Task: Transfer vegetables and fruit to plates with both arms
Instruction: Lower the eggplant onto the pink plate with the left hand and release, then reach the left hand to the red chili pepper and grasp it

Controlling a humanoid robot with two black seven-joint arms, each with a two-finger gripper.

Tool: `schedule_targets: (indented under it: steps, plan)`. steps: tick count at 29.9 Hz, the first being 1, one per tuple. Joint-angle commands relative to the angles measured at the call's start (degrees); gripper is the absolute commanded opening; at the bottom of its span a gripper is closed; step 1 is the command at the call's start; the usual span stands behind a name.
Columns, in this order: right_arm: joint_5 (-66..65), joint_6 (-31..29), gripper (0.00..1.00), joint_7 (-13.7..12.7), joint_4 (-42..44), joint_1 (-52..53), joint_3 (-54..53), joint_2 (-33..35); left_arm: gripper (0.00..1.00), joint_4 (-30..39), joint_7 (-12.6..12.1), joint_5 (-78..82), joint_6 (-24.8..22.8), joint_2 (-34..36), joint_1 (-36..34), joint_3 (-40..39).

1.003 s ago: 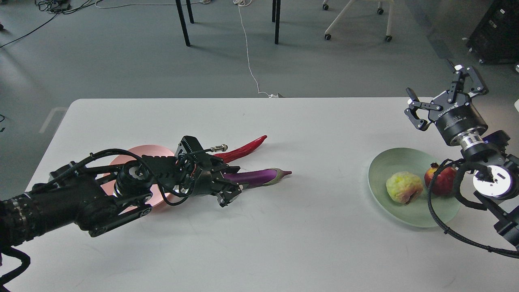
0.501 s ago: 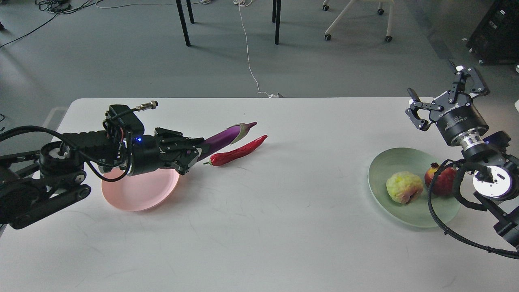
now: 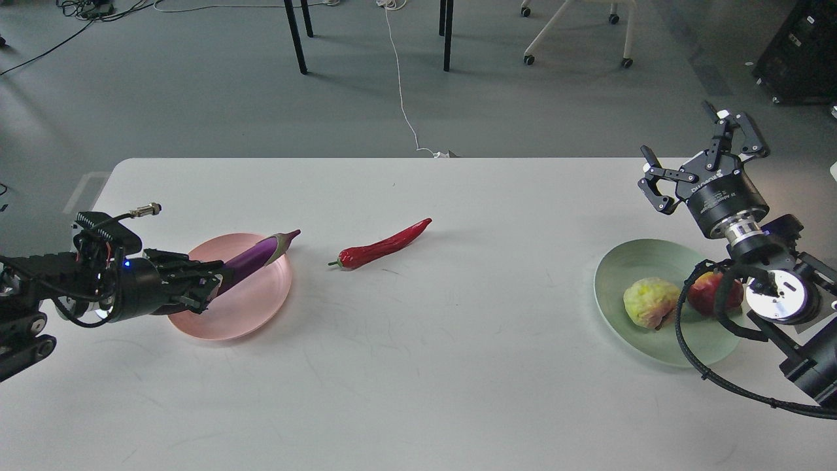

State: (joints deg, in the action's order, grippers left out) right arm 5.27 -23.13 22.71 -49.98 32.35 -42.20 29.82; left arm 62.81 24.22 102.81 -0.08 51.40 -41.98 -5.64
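My left pincer [image 3: 196, 288] is clamped on the blunt end of the long glossy purple eggplant with a greyish-green cap [image 3: 258, 255]. The eggplant projects ahead of the fingers, tilted up, over the round pale pink matte plate [image 3: 252, 307].

Handling judgement: the eggplant looks stiff but smooth-skinned, so an end grip may let it pivot or slip. A hold nearer mid-length would carry it more securely.

The curved glossy red chili pepper with a green stem [image 3: 382, 245] lies on the white desk [image 3: 418, 366], well beyond the eggplant tip. I judge it light and slim; take it at mid-body, across its width.

My right pincer [image 3: 693, 167] is spread and empty, raised behind the pale mint green plate [image 3: 624, 261]. That plate holds the bumpy yellow-green fruit [image 3: 647, 302] and the dark red round fruit [image 3: 705, 291].
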Motion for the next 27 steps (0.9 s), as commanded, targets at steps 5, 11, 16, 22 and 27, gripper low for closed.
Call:
schedule_targets:
  steps: [5, 11, 16, 22, 27]
  plan:
    - [0.0, 0.0, 0.99, 0.1, 0.1, 0.0, 0.2, -0.6, 0.66, -0.1, 0.5, -0.4, 0.3, -0.3, -0.4, -0.9]
    - [0.0, -0.1, 0.99, 0.1, 0.0, -0.2, 0.4, -0.6, 0.7, 0.5, 0.5, -0.6, -1.2, -1.4, -6.6, -0.8]
    - [0.0, -0.1, 0.99, 0.1, -0.1, -0.7, 0.4, -0.6, 0.67, 0.0, -0.1, 0.0, -5.1, -11.9, -14.0, -0.3]
    - [0.0, -0.1, 0.99, 0.0, -0.3, -0.9, 0.3, 0.2, 0.61, -5.7, -1.5, 1.1, -5.2, -25.2, -14.5, 0.3]
    - [0.0, -0.2, 0.99, 0.1, -0.3, -1.5, 0.1, 0.5, 0.54, -10.9, -1.7, 2.5, -5.1, -31.9, -13.9, 2.7]
